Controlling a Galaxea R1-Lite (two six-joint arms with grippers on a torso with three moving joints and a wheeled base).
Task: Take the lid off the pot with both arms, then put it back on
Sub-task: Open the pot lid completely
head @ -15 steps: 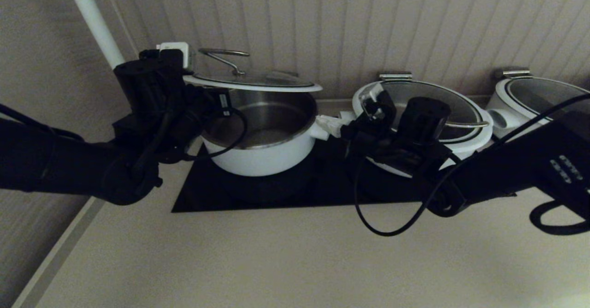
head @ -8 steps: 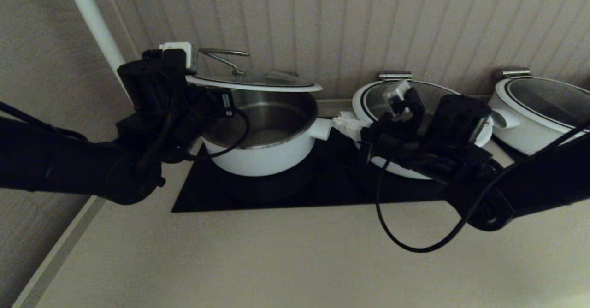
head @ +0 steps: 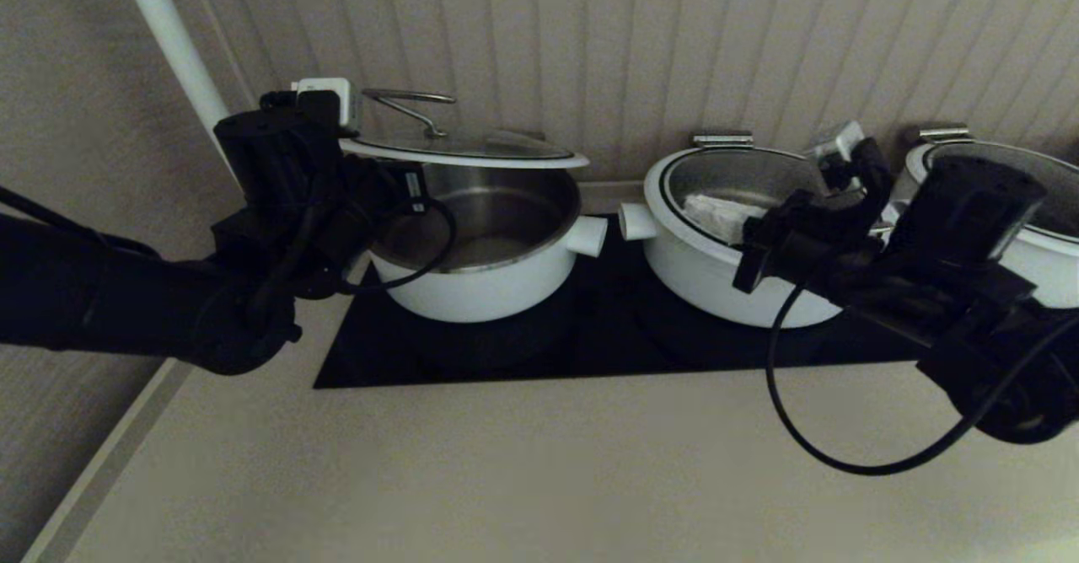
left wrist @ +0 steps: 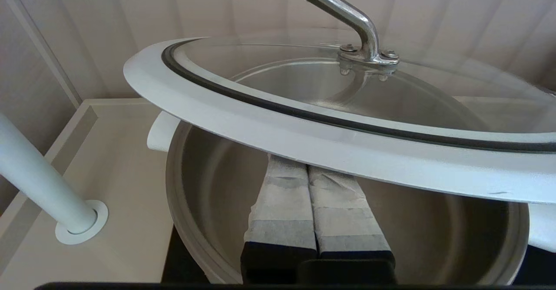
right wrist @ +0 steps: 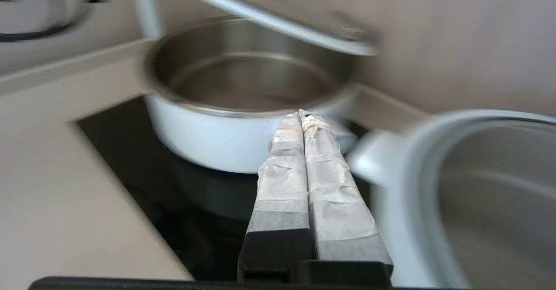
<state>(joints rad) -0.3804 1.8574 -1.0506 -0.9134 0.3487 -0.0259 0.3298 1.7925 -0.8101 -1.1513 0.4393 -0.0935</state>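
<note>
The lid (head: 462, 148) is raised clear of the pot (head: 485, 247) at upper centre-left of the head view, tilted, with a gap showing the steel inside. The left tool (left wrist: 310, 168) has its taped fingers (left wrist: 282, 203) pressed together under the lid's white rim; the tips are hidden by the rim, so the lid seems to rest on them rather than be pinched. The right tool (right wrist: 302, 115) is well apart from the lid, at right of the head view over the second pot (head: 725, 243), its taped fingers (right wrist: 282, 173) narrow and touching, holding nothing. The pot stands on the black hob (head: 590, 344), set in the table (head: 506, 470). A white pipe (head: 173, 36) rises at upper left.
</note>
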